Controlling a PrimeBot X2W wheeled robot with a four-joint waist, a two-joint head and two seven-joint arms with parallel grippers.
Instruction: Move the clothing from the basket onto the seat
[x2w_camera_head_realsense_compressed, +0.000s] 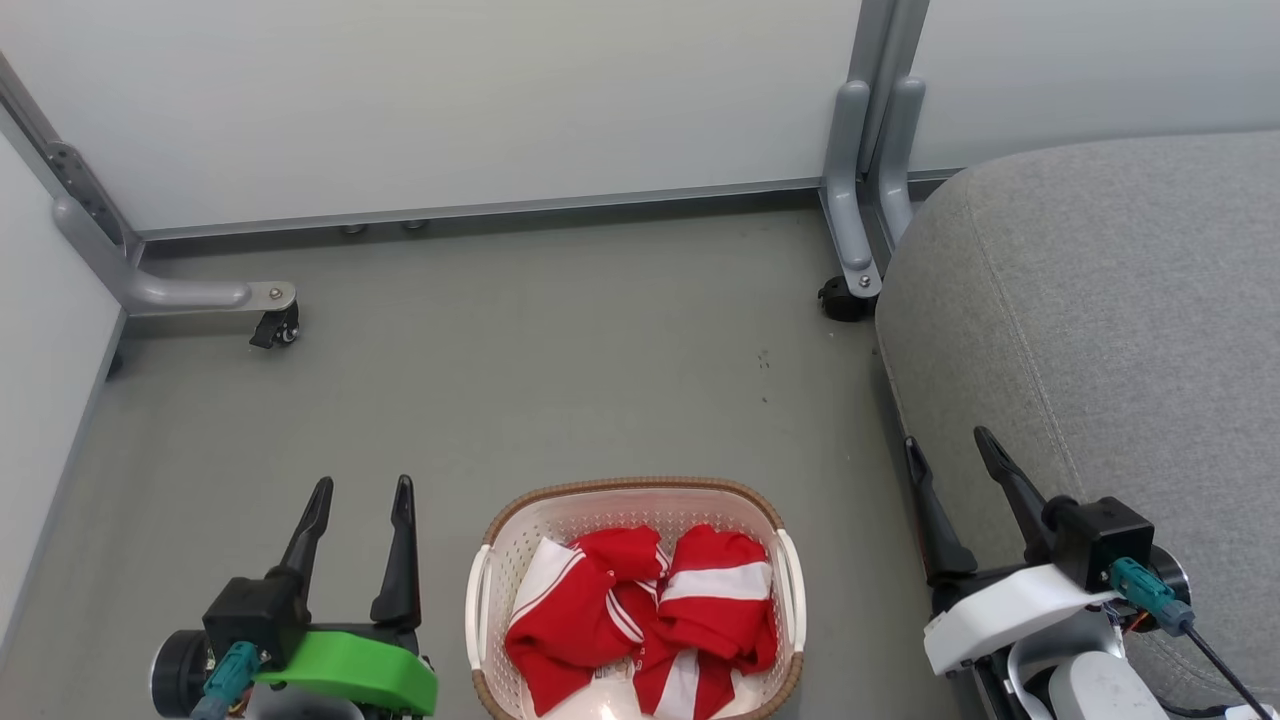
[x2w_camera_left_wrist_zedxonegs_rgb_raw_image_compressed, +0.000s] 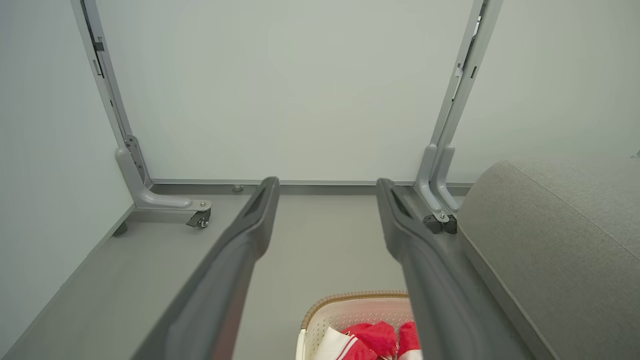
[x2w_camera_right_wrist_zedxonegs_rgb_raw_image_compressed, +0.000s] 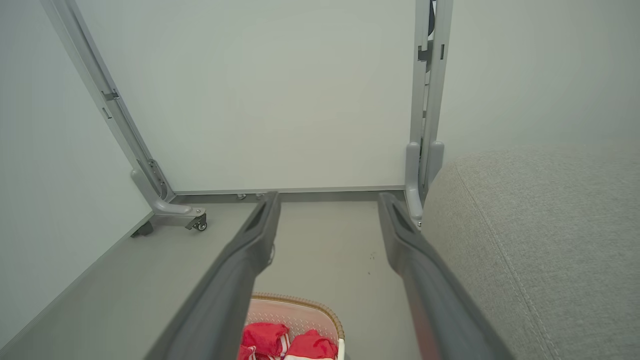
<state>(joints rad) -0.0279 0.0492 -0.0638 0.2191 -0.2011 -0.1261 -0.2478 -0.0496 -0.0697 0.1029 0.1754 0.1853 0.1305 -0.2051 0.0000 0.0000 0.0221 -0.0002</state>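
The first pickup is still to come: both jaws stand open and empty, flanking the basket (x2w_camera_head_realsense_compressed: 630, 486), so one should next descend onto the clothing (x2w_camera_head_realsense_compressed: 590, 610).

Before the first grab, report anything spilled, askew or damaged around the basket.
Nothing stands out. The clothing lies crumpled inside the basket, none over its visible rim; the basket sits upright on the floor beside the seat.

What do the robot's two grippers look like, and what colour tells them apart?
The left gripper has a bright green shell; the right gripper a white shell and a black cable. Each has two long, dark, tapered fingers, a black block and a teal cable plug.
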